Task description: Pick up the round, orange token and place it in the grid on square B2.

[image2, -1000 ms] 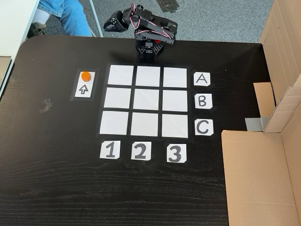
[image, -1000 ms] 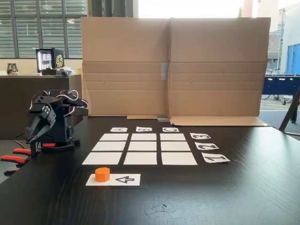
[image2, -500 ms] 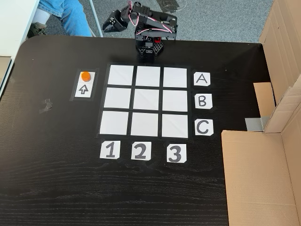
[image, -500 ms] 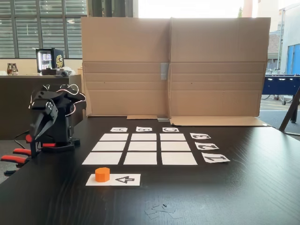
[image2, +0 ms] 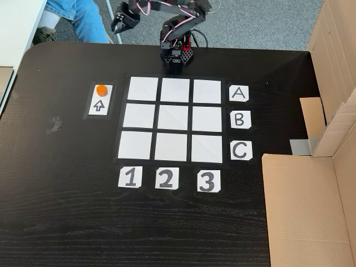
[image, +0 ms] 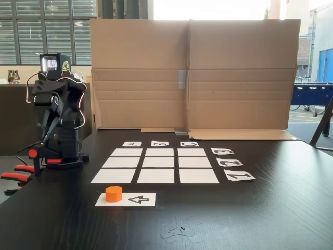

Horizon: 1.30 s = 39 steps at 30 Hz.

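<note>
The orange token [image: 113, 194] [image2: 100, 89] sits on one end of a long white card with a black arrow [image2: 99, 106], left of the grid in the top-down fixed view. The grid [image2: 138, 88] is nine white rectangles, and its centre one, square B2 [image2: 173, 118] [image: 155, 162], is bare. My arm [image: 56, 112] stands raised on its base beyond the grid's A row. My gripper [image2: 117, 24] hangs in the air past the table's far edge, well apart from the token and holding nothing. Its jaws are shut.
Lettered cards [image2: 238, 119] and numbered cards [image2: 166, 178] border the grid. A cardboard wall [image: 192, 73] [image2: 311, 206] closes one side of the table. Red clamp handles [image: 18, 173] stick out by the base. A person's leg in jeans [image2: 75, 14] is near the table corner.
The arm has unfolded upward from its low, tucked pose. The gripper has lifted and swung out further left in the top-down view. The token has not moved.
</note>
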Each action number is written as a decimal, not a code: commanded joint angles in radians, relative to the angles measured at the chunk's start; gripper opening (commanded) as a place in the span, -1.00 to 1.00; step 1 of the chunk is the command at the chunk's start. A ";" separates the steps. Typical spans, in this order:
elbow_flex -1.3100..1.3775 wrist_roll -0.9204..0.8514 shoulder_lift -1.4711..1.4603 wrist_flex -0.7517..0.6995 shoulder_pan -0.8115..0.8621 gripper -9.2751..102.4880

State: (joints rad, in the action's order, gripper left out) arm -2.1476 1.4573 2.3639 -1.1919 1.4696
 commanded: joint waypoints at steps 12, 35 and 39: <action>0.686 -0.129 -0.672 -0.350 -0.078 -0.56; 0.902 -0.423 -1.035 -0.330 -0.284 0.50; 0.940 -0.419 -1.108 -0.334 -0.336 0.52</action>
State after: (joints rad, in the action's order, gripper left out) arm -1.2579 1.0385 1.2732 -1.5309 1.1566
